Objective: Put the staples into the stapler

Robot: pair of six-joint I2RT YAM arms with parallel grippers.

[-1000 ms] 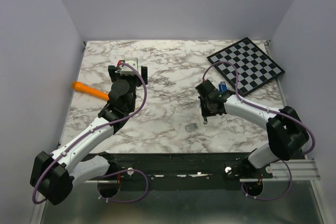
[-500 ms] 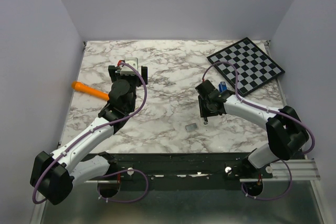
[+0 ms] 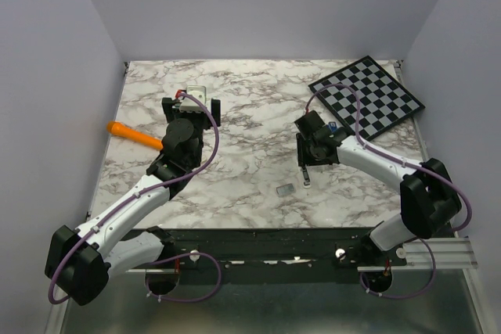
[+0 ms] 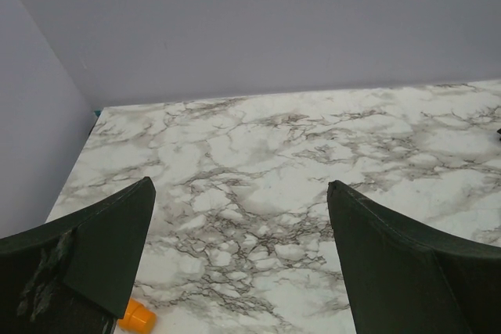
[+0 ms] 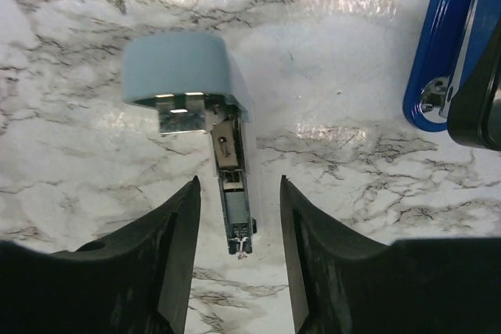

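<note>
R gripper: loose, fingers apart, nothing held. Its 2 fingers stand on both sides of the thin metal part of the stapler, w/ a small gap each side. Stapler lies opened up on the table, right of middle in top view. In R wrist view its light blue top is upper left, a separate dark blue object at upper right edge. Staples: tiny grey block, lower middle of top view, near stapler, not touching it. L gripper: wide open, empty, left of middle. Orange stick lies at far left.
</note>
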